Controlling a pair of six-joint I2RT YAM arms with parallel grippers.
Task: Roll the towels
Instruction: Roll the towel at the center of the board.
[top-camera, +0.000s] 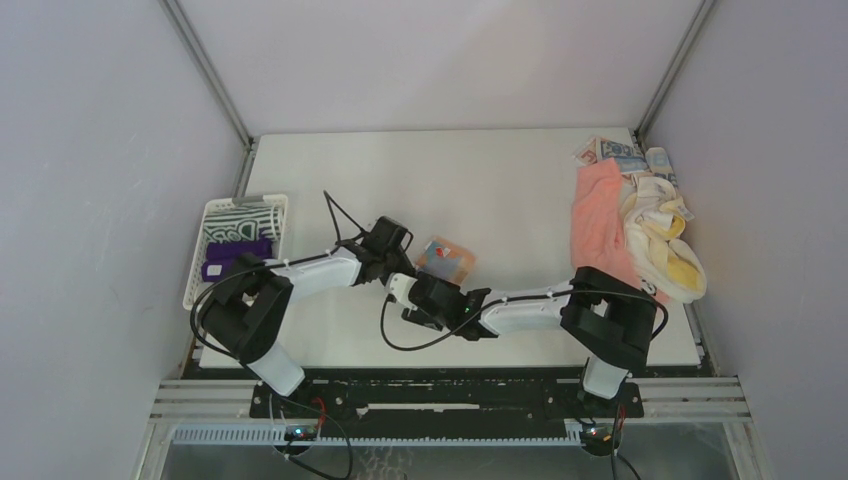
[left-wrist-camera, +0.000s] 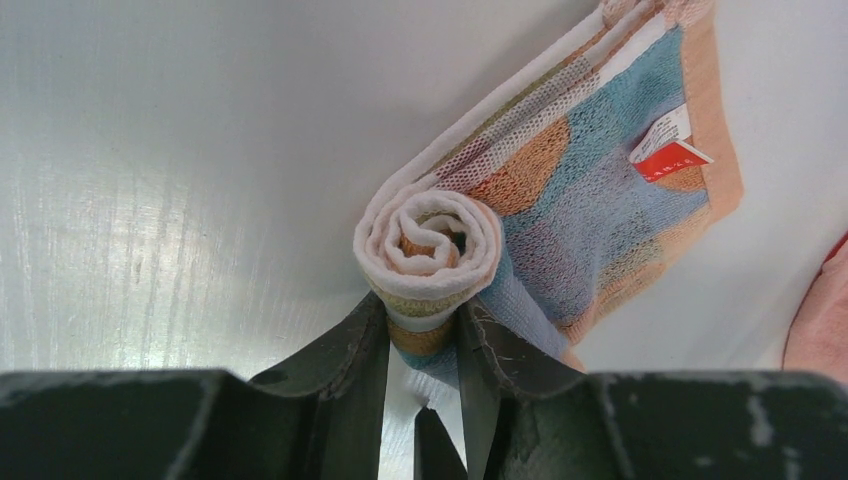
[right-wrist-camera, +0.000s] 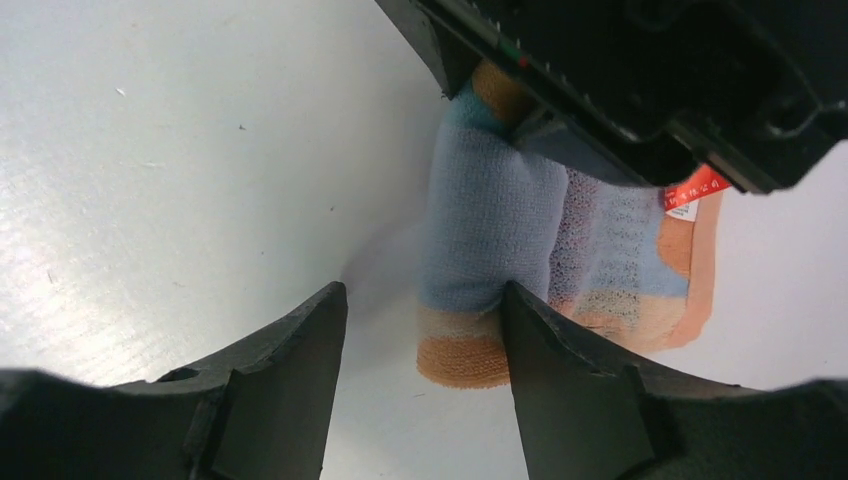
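Judged part done: a black-and-white striped towel (top-camera: 240, 214) and a purple towel (top-camera: 236, 258) sit rolled in the white slotted plastic basket (top-camera: 196, 265) well left of the left gripper (left-wrist-camera: 420, 322). A salmon-pink towel (top-camera: 598, 215) and a cream-yellow towel (top-camera: 665, 240) lie heaped, unrolled, well right of the right gripper (right-wrist-camera: 425, 300). The left gripper is clamped on the spiral end of the light-blue terry towel with orange patches (left-wrist-camera: 590, 190), whose remainder lies flat on the white surface (top-camera: 350, 170) ahead; the right gripper is part open and closing, the roll between its fingers.
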